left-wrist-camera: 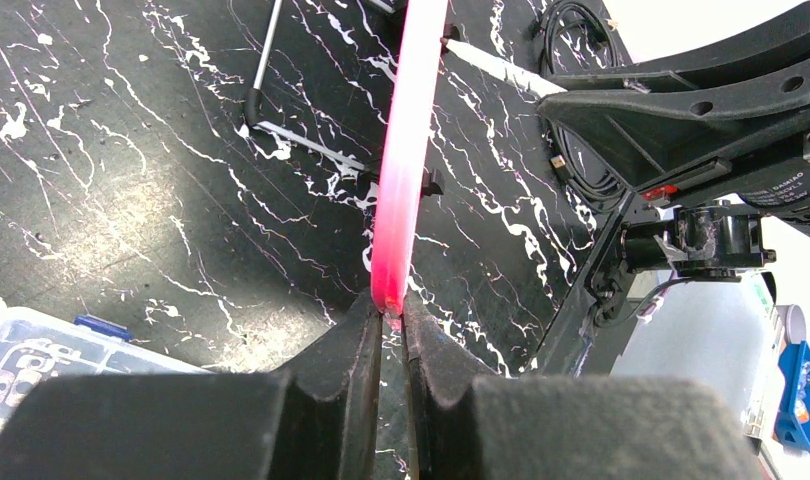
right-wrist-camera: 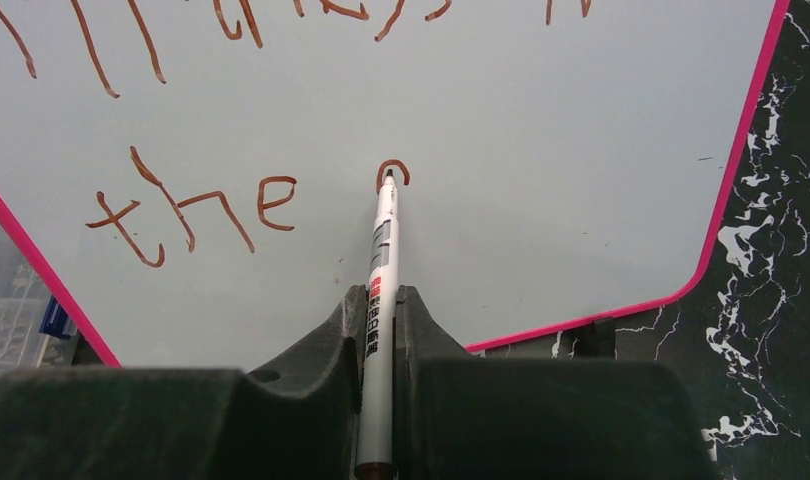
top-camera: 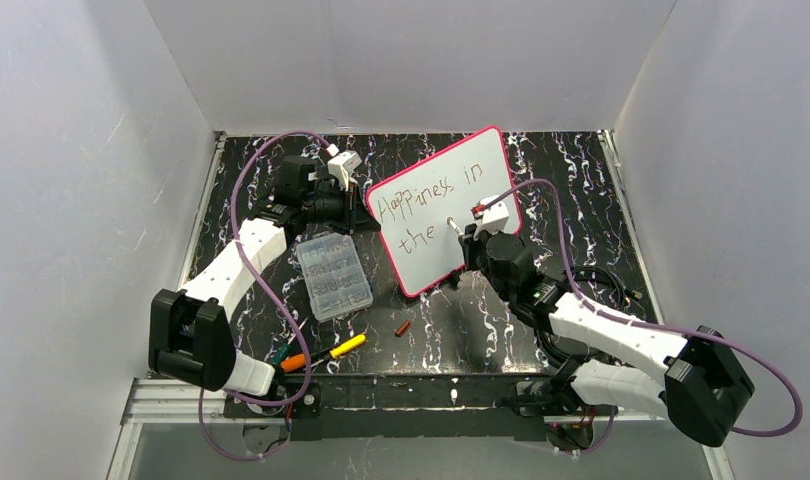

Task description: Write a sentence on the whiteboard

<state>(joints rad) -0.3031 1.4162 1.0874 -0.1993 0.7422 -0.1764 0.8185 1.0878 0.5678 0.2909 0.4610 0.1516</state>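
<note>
Whiteboard (top-camera: 443,210), stood tilted at surface (top-camera: 581,200) centre, its pink rim clamped in left pincer (left-wrist-camera: 391,318). Right pincer (right-wrist-camera: 379,305) gripped marker (right-wrist-camera: 383,240), tip touching board beyond sentence (top-camera: 421,195) "Happiness in the". Step judged: mid-letter; next stroke needed steady contact.

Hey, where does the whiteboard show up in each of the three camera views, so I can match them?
Top external: the whiteboard sits at the picture's centre.
Left wrist: only its pink rim, edge-on, rising from the left gripper shut on it.
Right wrist: its white face fills most of the picture, behind the marker in the right gripper.
Shared landmark: the clear compartment box, left of the board.
</note>
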